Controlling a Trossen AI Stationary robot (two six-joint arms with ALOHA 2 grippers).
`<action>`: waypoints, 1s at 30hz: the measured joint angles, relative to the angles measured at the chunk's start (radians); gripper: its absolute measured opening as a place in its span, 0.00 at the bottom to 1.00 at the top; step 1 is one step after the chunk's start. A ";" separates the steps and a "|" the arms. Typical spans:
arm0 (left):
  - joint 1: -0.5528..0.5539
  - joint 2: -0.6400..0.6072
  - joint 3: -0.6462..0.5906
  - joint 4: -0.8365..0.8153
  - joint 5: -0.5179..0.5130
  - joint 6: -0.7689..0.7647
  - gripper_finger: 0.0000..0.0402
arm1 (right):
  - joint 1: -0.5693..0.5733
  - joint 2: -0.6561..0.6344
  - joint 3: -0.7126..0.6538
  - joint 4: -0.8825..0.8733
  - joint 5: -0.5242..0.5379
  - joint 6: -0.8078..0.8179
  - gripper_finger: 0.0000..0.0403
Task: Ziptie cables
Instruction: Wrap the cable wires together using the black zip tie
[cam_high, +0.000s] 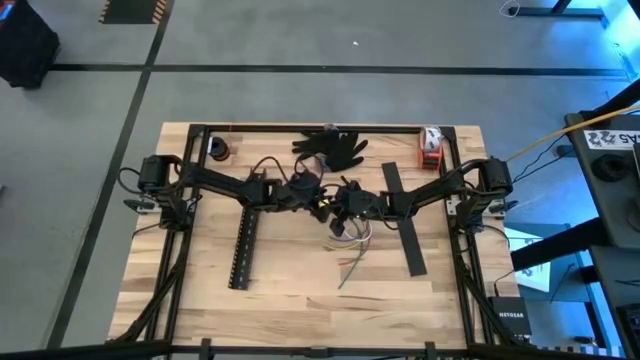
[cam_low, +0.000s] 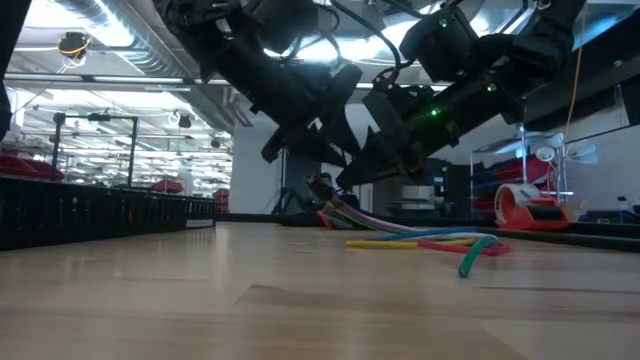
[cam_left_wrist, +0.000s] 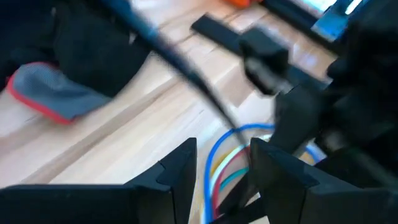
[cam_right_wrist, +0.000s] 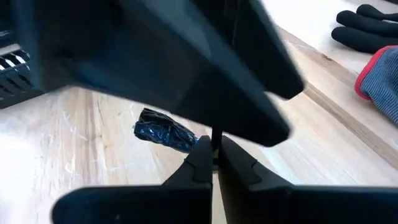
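Note:
The cables (cam_high: 350, 235), a bundle of thin coloured wires, lie at the table's middle with one end raised (cam_low: 335, 212) to where both grippers meet. My left gripper (cam_left_wrist: 222, 177) has the wires' blue, yellow, white and red strands beyond its part-open fingers. My right gripper (cam_right_wrist: 214, 155) faces it, shut on a thin dark strip (cam_left_wrist: 186, 71) that slants across the left wrist view. In the high view my left gripper (cam_high: 320, 202) and my right gripper (cam_high: 340, 205) stand almost tip to tip. My left gripper has no part of the cables (cam_left_wrist: 214, 165) between its two fingers, coming slanting down from the table's left. The bundle slopes down, and its free end (cam_low: 440, 243) lies on the table. My right gripper pinches the thin dark strip (cam_right_wrist: 215, 137) between its shut fingertips, slanting down from the table's right. The strip stands out beyond the fingertips and passes behind the left arm, which hides its far part.
A long black slotted channel (cam_high: 243, 250) lies left of the middle and a flat black strip (cam_high: 405, 225) lies to the right. Black gloves (cam_high: 330, 148) and an orange tape holder (cam_high: 430, 148) sit at the far edge. The cables' raised end has a dark, shiny wrapping.

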 joint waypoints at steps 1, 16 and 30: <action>0.000 0.000 0.000 0.001 0.000 -0.004 0.36 | 0.000 0.000 0.000 0.001 0.000 0.000 0.01; -0.072 -0.137 -0.053 -0.130 -0.076 -0.071 0.36 | 0.000 0.000 0.000 0.001 0.009 -0.001 0.01; -0.013 0.000 -0.111 0.215 0.002 0.005 0.36 | 0.000 0.000 0.000 0.006 0.026 -0.001 0.01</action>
